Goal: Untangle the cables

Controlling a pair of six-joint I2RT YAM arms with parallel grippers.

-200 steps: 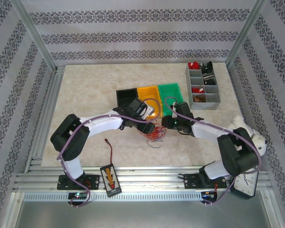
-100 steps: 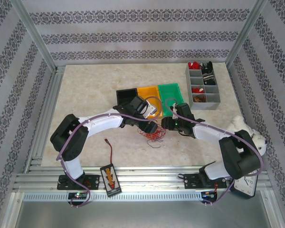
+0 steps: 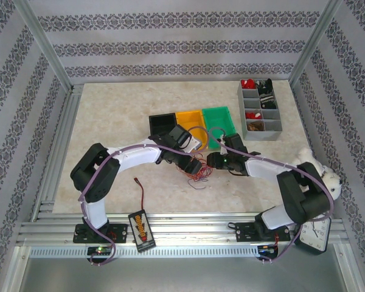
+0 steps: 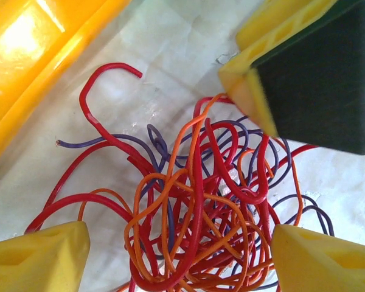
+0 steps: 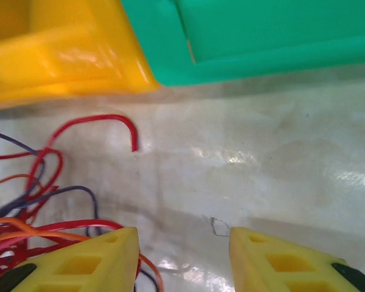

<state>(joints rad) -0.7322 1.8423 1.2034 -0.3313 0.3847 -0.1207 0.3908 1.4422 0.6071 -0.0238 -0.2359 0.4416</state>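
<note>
The cables (image 3: 198, 175) are a knot of thin red, orange and purple wires on the pale table, just in front of the yellow bin. In the left wrist view the cables (image 4: 201, 207) loop between my left gripper's (image 4: 182, 261) wide-apart yellow fingertips; it is open, straddling the knot without pinching it. My left gripper (image 3: 194, 165) hangs right over the tangle. My right gripper (image 3: 212, 160) sits close on the tangle's right; its yellow finger (image 4: 255, 85) shows above the knot. My right gripper (image 5: 182, 258) is open over bare table, with the cables (image 5: 36, 207) by its left finger.
A black bin (image 3: 164, 123), yellow bin (image 3: 190, 120) and green bin (image 3: 219, 118) stand in a row behind the tangle. A grey compartment box (image 3: 259, 109) sits far right. A battery pack (image 3: 141, 229) with its dark wire (image 3: 140, 188) lies at the near edge.
My right gripper has barely moved and still sits beside the left one. The left arm has shifted slightly right, its gripper staying over the knot.
</note>
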